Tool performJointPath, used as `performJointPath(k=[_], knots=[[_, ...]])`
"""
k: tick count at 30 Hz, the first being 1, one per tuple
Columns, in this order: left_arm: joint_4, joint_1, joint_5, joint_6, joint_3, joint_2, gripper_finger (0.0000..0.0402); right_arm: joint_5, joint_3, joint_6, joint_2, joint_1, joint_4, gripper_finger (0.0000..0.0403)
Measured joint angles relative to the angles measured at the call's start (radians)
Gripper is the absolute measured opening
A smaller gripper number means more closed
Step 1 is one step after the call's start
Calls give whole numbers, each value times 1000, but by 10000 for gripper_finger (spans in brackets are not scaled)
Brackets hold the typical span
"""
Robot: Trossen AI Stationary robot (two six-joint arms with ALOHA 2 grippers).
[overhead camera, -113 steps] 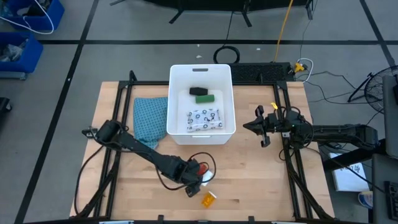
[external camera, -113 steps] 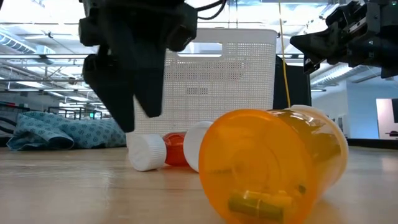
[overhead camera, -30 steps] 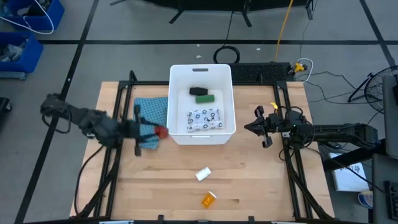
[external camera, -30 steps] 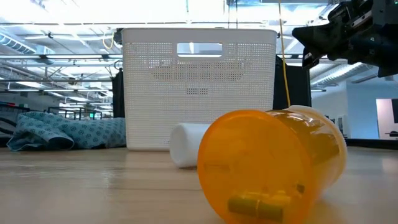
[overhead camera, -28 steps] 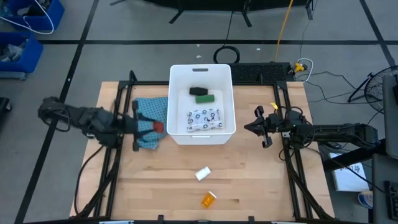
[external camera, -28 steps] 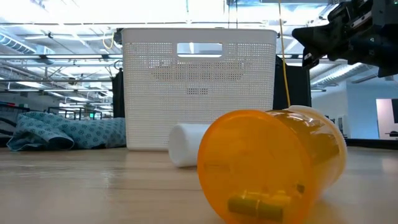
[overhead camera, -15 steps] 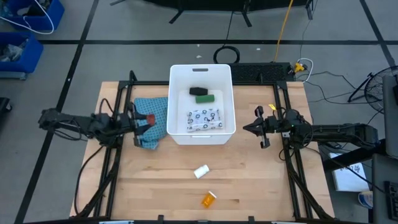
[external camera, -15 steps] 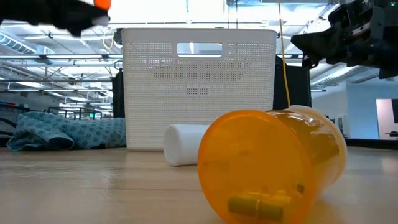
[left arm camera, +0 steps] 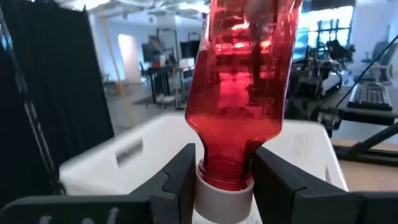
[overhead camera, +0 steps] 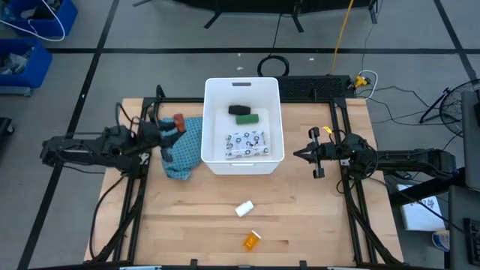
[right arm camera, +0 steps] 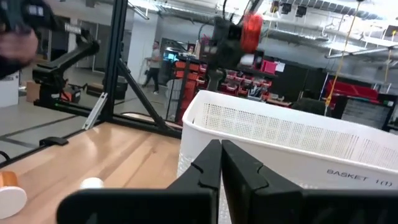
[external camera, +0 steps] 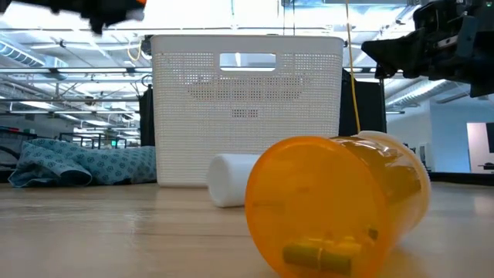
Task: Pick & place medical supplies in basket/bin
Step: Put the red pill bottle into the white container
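Observation:
My left gripper (overhead camera: 171, 126) hangs above the teal cloth (overhead camera: 184, 150), just left of the white basket (overhead camera: 244, 166), and is shut on a red tube (overhead camera: 178, 120). In the basket lie a black oblong (overhead camera: 240, 109), a green oblong (overhead camera: 246, 118) and a white dotted packet (overhead camera: 247, 142). A white bottle (overhead camera: 244, 208) and an orange vial (overhead camera: 251, 240) lie on their sides on the table nearer the front edge. My right gripper (overhead camera: 300, 154) hovers shut to the right of the basket, holding nothing. My left gripper pinches the red tube between its two fingers at the narrow neck by the white cap (left arm camera: 224, 182). The fingers come level from the table's left, pointing at the basket. The tube's red body (left arm camera: 239, 81) sticks out past the fingertips, lifted clear above the cloth.
The basket's perforated near wall (external camera: 247, 108) with its handle slot faces the table's front. Black frame rails (overhead camera: 142, 187) run along both table sides. Bare wood lies between the basket and the two loose items.
My left gripper has carried the red tube up and toward the table's far edge, from where it lay on the table nearer the front edge to above the cloth, after closing on it. My right gripper has kept still.

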Motion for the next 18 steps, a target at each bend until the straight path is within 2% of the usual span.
performJointPath(k=[4, 8, 14, 18], knots=[[-55, 86, 77, 85, 221, 184, 123, 0, 0, -21, 0, 0, 25, 4], [-154, 192, 167, 105, 496, 437, 123, 0, 0, -24, 0, 0, 51, 4], [-505, 352, 333, 62, 910, 859, 123, 2, 0, -70, 0, 0, 53, 4], [-654, 418, 407, 67, 1069, 1092, 123, 4, 0, -87, 0, 0, 52, 4]])
